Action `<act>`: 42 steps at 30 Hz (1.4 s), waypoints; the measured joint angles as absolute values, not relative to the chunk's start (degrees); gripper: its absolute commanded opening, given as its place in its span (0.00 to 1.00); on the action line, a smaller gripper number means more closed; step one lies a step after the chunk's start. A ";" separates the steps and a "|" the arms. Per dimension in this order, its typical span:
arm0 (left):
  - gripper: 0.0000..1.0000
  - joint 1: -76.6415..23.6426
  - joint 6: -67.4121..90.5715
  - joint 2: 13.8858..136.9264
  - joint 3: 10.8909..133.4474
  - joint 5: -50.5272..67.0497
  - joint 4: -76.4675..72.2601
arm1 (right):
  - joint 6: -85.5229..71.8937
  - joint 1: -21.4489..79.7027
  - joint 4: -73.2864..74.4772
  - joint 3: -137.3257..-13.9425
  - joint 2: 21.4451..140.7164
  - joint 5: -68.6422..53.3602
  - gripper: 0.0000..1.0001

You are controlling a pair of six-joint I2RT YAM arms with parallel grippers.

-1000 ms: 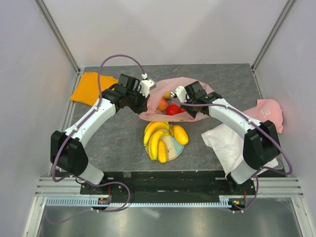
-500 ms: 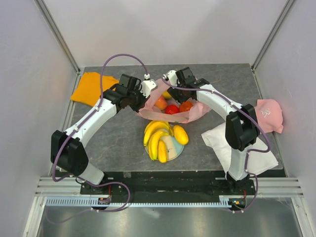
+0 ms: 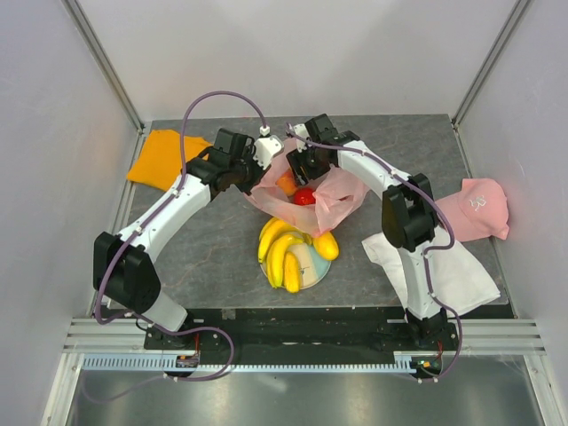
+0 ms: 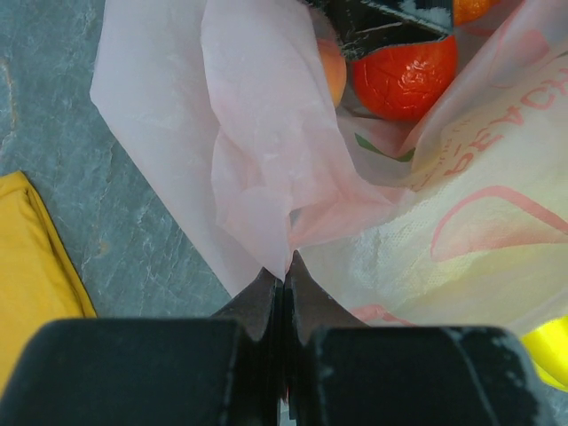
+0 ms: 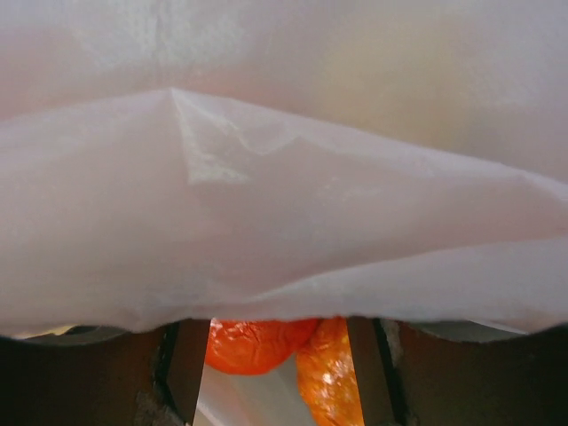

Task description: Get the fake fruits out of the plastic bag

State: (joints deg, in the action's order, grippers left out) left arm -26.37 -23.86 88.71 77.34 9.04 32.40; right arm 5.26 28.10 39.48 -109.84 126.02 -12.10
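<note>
At the bag [image 4: 266,160] rim left gripper [image 4: 284,271] jaws pinch its film; inside the bag, right gripper [image 5: 275,373] jaws stand spread over a red fruit [image 4: 404,75].

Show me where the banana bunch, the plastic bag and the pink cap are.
banana bunch [image 3: 280,253], top view, middle of the bunch.
plastic bag [image 3: 340,197], top view, on its loose pink film.
pink cap [image 3: 479,206], top view, on the crown.
</note>
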 measured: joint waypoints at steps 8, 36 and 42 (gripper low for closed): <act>0.02 -26.37 -21.85 89.36 79.24 10.72 32.53 | 0.71 27.99 39.44 -111.72 127.83 -18.04 0.98; 0.02 -26.37 -14.96 92.47 83.50 13.54 33.67 | 0.16 25.91 40.42 -116.44 127.20 -23.31 0.26; 0.02 -26.30 -13.52 94.43 86.98 12.97 32.64 | 3.66 22.33 44.56 -112.92 113.32 -27.64 0.27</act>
State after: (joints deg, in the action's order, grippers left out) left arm -26.30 -13.52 94.43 86.98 12.97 32.64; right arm 3.66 22.33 44.56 -112.92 113.32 -27.64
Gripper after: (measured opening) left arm 0.022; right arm 0.630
